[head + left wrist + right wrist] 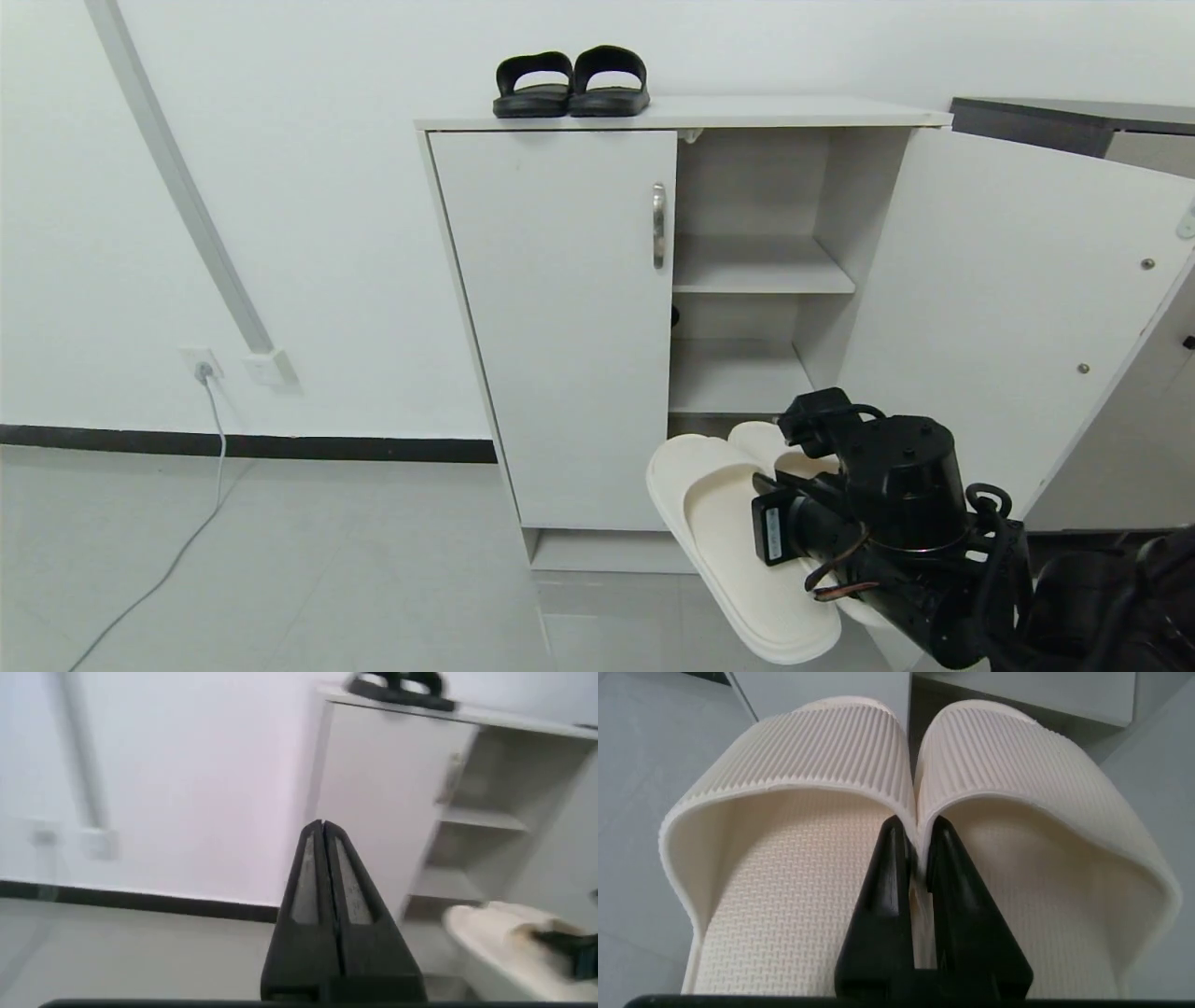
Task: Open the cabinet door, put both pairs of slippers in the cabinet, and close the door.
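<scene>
A white cabinet [560, 327] stands against the wall, its right door [999, 308] swung open onto bare shelves [756, 271]. A pair of black slippers [571, 82] rests on its top, also seen as black slippers [402, 687] in the left wrist view. My right gripper [916, 863] is shut on the touching inner edges of a pair of cream slippers [822, 812], held in the air low in front of the open side; the head view shows the cream slippers [728, 532] tilted. My left gripper [323, 838] is shut on nothing, off to the left of the cabinet.
The left cabinet door with its metal handle [658, 224] is closed. A wall socket with a grey cable [201, 369] sits at the left, and the cable trails over the grey floor. A dark-topped unit [1074, 117] stands behind the open door.
</scene>
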